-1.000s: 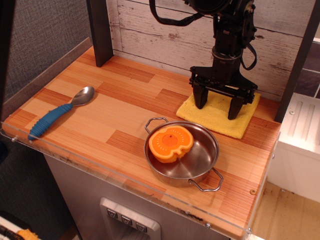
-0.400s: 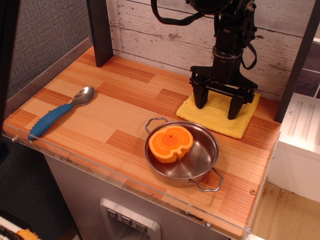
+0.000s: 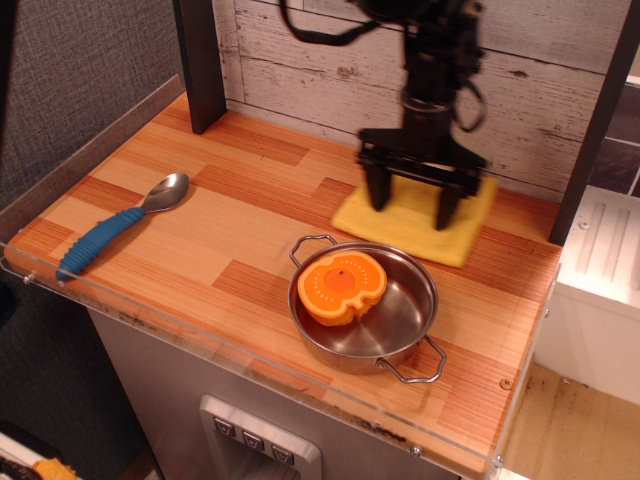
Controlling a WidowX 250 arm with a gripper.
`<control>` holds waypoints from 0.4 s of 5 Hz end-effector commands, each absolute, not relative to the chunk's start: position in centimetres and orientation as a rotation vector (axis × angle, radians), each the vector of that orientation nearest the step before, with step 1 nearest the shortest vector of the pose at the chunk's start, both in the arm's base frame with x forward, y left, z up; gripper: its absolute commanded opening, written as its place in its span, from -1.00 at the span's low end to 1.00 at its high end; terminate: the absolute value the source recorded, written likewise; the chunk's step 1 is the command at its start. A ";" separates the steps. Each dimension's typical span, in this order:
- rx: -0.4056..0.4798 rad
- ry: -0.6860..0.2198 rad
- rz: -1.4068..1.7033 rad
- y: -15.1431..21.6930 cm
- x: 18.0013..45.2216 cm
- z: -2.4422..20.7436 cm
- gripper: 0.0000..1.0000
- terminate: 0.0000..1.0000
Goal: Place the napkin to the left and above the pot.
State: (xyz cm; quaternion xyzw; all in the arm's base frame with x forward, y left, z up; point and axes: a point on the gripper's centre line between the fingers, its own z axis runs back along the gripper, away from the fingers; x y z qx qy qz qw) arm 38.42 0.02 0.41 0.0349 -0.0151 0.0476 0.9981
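While the arm drops almost straight down from the top edge in front of the plank wall, its black pincer (image 3: pixel 411 202) points at the table with both fingers spread wide, one finger (image 3: pixel 379 188) down on the left part of the napkin (image 3: pixel 415 222) and the other on its right part; whether the tips press the cloth or only touch it cannot be told, and nothing is clamped between them. Far to the pincer's left, near the front-left edge of the table (image 3: pixel 250 200), lies a spoon (image 3: pixel 120 223) with a blue handle, and between it and the pincer the wood is bare. A dark post (image 3: pixel 200 62) stands at the back, left of the pincer, against the wall. Directly beneath the pincer the napkin lies flat, its back edge close to the wall and its front edge near the pot (image 3: pixel 365 310) but apart from it. That pot sits in front of the pincer, slightly left, close to the table's front edge, with an orange toy (image 3: pixel 341 287) resting in its left half. To the pincer's right a narrow strip of bare table runs to the right edge, where a second dark post (image 3: pixel 597 120) rises.
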 end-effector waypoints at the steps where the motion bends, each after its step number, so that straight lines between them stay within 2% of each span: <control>1: 0.070 0.035 0.185 9.3 36.2 -0.6 1.00 -1.00; 2: 0.068 0.046 0.160 11.4 36.3 -0.3 1.00 -1.00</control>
